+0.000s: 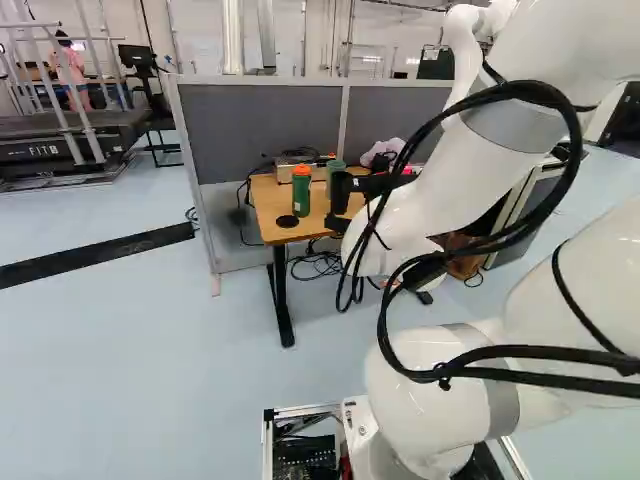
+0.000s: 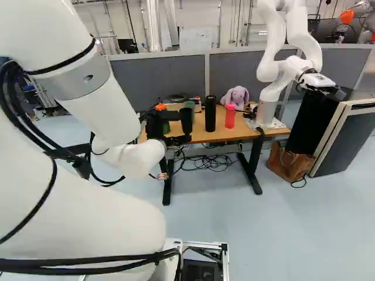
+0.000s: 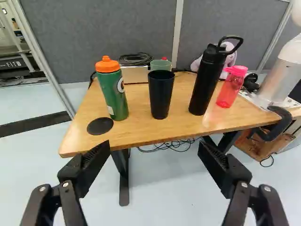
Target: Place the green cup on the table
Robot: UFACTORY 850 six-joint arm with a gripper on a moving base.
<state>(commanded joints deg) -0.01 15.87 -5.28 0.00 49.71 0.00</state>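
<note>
Fingers [image 3: 88,165] are standing spread wide apart; ahead of them, the green cup [image 3: 161,65] is sitting on the table [image 3: 136,132], behind the black cup [image 3: 160,96] and partly hidden by it.

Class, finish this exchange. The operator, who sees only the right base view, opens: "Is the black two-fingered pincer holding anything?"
Observer: No. In the wrist view the pincer stands open, nothing between its fingers.

Operator: The pincer partly hides a green bottle with an orange cap. What lies near it?

Observer: A flat black disc, on the wood-coloured tabletop between that bottle and the near corner.

Operator: Does the bottle touch the tapered black tumbler, the one in front of the small green cup?

Observer: It does not; the wrist view shows bare tabletop between the two.
</note>
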